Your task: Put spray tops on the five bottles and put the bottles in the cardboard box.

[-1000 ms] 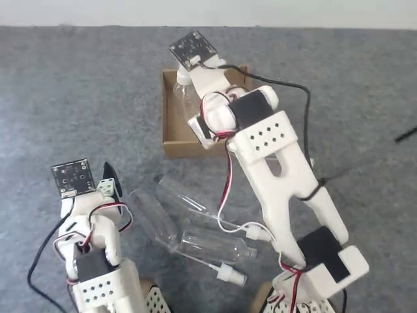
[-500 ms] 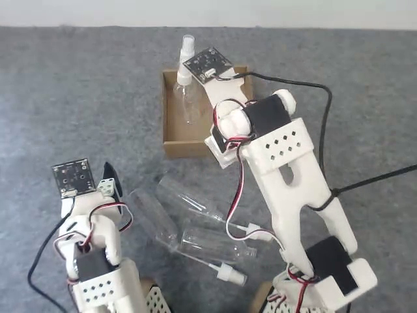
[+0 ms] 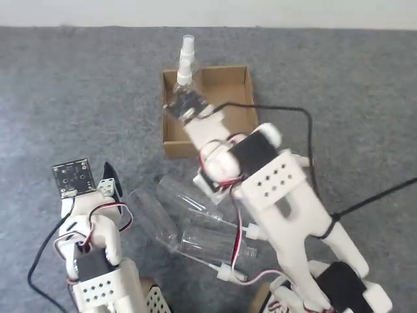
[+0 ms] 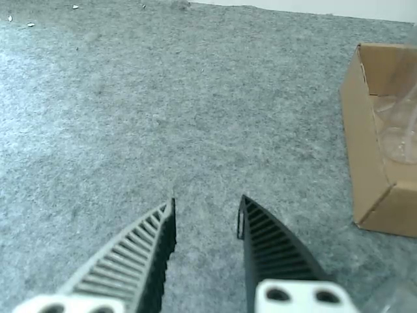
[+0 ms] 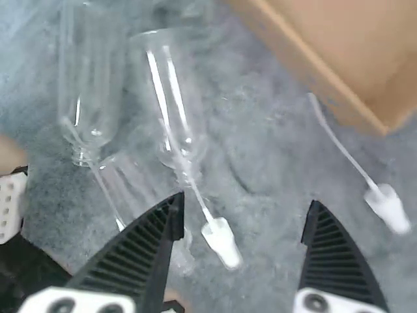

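Grey carpet (image 3: pixel 78 85) covers the table; the shallow brown cardboard box (image 3: pixel 171 149) sits toward its far side, and everything else is placed from it; well to the near left of the box, the left gripper (image 4: pixel 206 208) hangs just over bare carpet, its black ribbed fingers (image 4: pixel 153 244) parted by a narrow gap and holding nothing, with the box's side wall (image 4: pixel 365 163) off to one side in its wrist view; between that gripper and the box's near wall, three clear plastic bottles (image 3: pixel 153 215) lie on their sides close together, one of them just short of the box; in the right wrist view two of them (image 5: pixel 88 85) lie side by side; one loose white spray top (image 3: pixel 225 272) with a thin tube lies at the near edge of this cluster, farthest from the box; inside the box, in its far-left corner, two clear bottles with white spray tops stand upright, their tops rising above the box's rim; the white right arm (image 3: pixel 280 189) stretches from the near right up to the box's near wall; the right gripper (image 5: pixel 246 202) hangs over the carpet just outside that wall, jaws spread wide and empty, with one spray top (image 5: pixel 220 240) below the gap and a second spray top (image 5: pixel 388 205) beside the box's corner (image 5: pixel 339 59).
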Controlling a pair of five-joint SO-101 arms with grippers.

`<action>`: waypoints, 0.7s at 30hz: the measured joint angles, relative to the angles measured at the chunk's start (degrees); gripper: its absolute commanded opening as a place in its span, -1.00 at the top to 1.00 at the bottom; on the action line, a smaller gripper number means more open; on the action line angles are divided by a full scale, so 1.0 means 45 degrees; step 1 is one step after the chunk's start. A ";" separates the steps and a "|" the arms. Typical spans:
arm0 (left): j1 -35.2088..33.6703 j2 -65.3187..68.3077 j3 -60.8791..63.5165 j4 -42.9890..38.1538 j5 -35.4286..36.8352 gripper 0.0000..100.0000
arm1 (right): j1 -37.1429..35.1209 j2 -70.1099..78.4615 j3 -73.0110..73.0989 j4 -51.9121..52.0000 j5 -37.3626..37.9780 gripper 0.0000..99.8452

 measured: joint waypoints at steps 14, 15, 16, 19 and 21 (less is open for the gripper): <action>0.0000 0.0000 0.0000 0.0000 0.0000 0.70 | -0.2110 0.0000 0.4904 -0.5861 0.0000 0.49; 0.0000 0.0000 0.0000 0.0000 0.0000 0.70 | -0.2110 0.0000 0.5177 -0.6252 0.0000 0.49; 0.0000 0.0000 0.0000 0.0000 0.0000 0.70 | -0.2110 0.0000 0.5411 -0.6642 0.0000 0.49; 0.0000 0.0000 0.0000 0.0000 0.0000 0.70 | -0.2110 0.0000 0.6056 -0.7717 0.0000 0.49; 0.0000 0.0000 0.0000 0.0000 0.0000 0.70 | -0.2110 0.0000 0.6564 -0.8400 0.0000 0.49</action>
